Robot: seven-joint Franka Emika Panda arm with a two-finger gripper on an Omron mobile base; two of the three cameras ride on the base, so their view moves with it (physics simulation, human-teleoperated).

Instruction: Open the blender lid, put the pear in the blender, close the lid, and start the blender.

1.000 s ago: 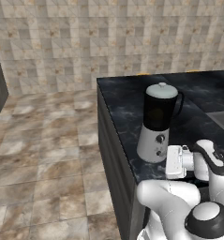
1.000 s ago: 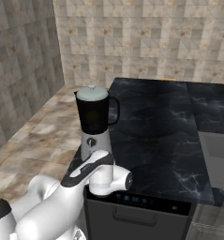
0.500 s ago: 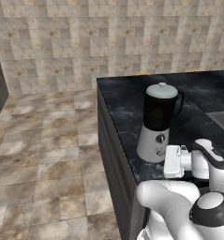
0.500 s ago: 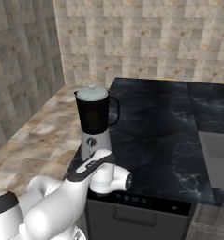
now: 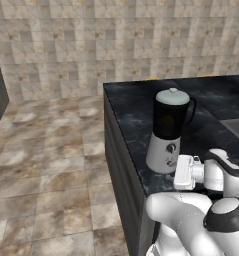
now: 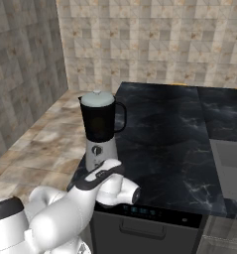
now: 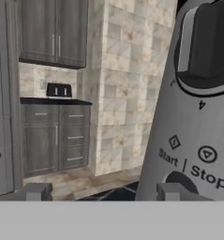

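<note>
- Centre of the left base view: the blender (image 5: 168, 132) stands upright on the counter (image 5: 136, 120), the blender lid (image 5: 172, 96) seated on it.
- Lower right of the hand view: Start/Stop button (image 7: 181, 183) sits at the right fingertip, slightly off-centre.
- Gripper (image 7: 101, 192) is spread, empty (pear unseen).

A home kitchen — a dark marble-look counter (image 5: 136, 107) runs along walls of beige stone tile (image 5: 91, 45), over a matching tiled floor (image 5: 46, 165). A blender (image 5: 169, 131) stands on the counter, a dishwasher (image 6: 145, 225) sits beneath it, and grey cabinets (image 7: 52, 30) and drawers (image 7: 55, 136) line a far wall.
</note>
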